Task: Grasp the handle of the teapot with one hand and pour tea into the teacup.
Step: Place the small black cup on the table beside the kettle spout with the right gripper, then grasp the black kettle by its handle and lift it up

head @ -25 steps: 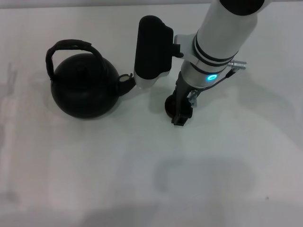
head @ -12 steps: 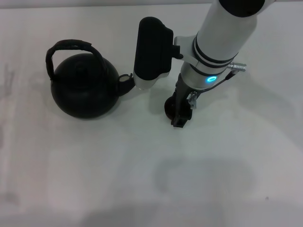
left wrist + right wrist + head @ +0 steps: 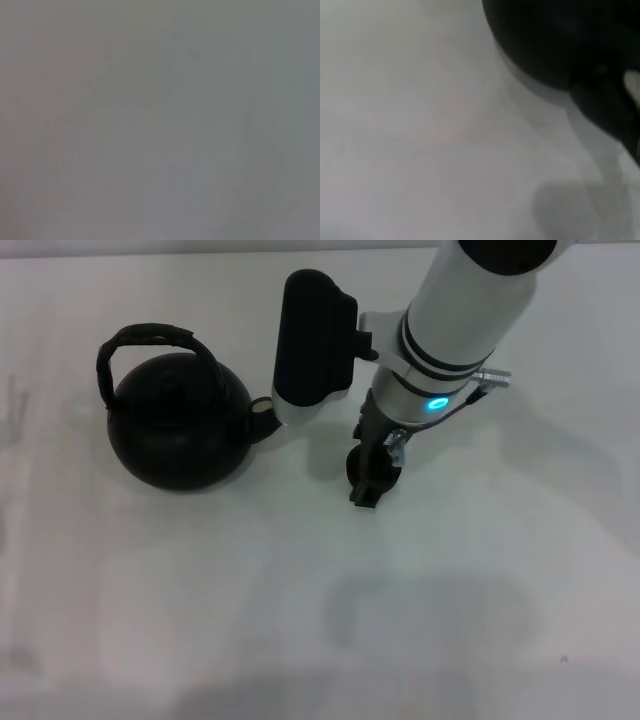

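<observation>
teapot (image 3: 180, 430) sits on the white table (image 3: 300, 620) at about nine o'clock from the middle of the head view, a round matte black body with its lid knob on top and its short spout (image 3: 264, 418) pointing toward three o'clock. handle (image 3: 140, 340) arches over the pot's far side as a rough black hoop, joined at both sides, and nothing touches it. teacup (image 3: 357, 462) is a tiny dark round shape near the centre, at roughly four o'clock from the spout and well apart from the pot; only a sliver of it shows, because the arm covers the rest.

right gripper (image 3: 370, 480) reaches down from one o'clock on a white arm with a lit blue ring, its dark finger parts directly over and against the teacup. whether those fingers are open, closed, or clamped on the cup cannot be told from the head view. a black wrist housing (image 3: 312, 340) on that arm hangs just beside the spout tip.

the right wrist view shows a blurred black mass, apparently the teapot (image 3: 555, 40), close above pale table. the left wrist view shows only flat grey, and the left gripper appears nowhere.
</observation>
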Motion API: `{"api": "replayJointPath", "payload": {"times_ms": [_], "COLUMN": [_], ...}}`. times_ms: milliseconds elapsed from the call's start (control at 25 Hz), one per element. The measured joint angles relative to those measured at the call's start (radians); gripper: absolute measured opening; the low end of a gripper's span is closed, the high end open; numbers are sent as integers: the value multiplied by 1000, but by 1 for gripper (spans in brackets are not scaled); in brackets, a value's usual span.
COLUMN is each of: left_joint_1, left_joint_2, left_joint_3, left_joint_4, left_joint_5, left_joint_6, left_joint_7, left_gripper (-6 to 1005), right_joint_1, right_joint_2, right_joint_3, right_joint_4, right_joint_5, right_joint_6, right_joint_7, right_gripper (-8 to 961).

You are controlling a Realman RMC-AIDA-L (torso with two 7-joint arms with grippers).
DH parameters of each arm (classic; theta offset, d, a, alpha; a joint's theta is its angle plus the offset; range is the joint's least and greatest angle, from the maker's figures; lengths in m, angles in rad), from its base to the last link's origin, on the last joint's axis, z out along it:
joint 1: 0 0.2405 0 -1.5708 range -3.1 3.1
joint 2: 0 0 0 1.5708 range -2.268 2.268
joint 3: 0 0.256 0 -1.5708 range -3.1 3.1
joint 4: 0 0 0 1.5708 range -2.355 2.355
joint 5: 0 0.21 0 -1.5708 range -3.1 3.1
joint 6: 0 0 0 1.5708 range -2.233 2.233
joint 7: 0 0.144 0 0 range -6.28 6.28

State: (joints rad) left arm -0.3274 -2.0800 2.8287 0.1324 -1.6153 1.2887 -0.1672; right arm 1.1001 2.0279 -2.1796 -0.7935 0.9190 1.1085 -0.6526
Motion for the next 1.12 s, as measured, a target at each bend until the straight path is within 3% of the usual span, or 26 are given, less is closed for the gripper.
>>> {"api": "replayJointPath", "payload": {"times_ms": [320,720,920,1000,1040,1120], "left_joint_1": [3,10,14,18,20,23], "left_joint_2": [0,0,0,0,0,0], "left_joint_3": [0,0,0,0,0,0], "left_joint_4": [-4,-5,-4,-2,-2,-1], "left_joint_5": [-13,-14,-32,-52,-59,-62], "left_joint_6": [1,4,14,21,24,27], "left_joint_7": [0,0,0,0,0,0], "left_gripper": [787,787,786,786,786,787], "right_joint_1": [-15,-146,-234,-288,-288,-320], "right_joint_2": [0,-11,-11,-12,-12,-12], "right_joint_3": [46,329,548,762,762,897], "right_joint_4": [-28,-83,-89,-94,-94,-92], "right_joint_5": [-2,-78,-141,-134,-134,-109], "right_joint_6": [-10,21,5,0,0,-6], "right_joint_7": [-7,-105,-188,-265,-265,-304], "right_gripper": [848,847,847,847,847,848]}}
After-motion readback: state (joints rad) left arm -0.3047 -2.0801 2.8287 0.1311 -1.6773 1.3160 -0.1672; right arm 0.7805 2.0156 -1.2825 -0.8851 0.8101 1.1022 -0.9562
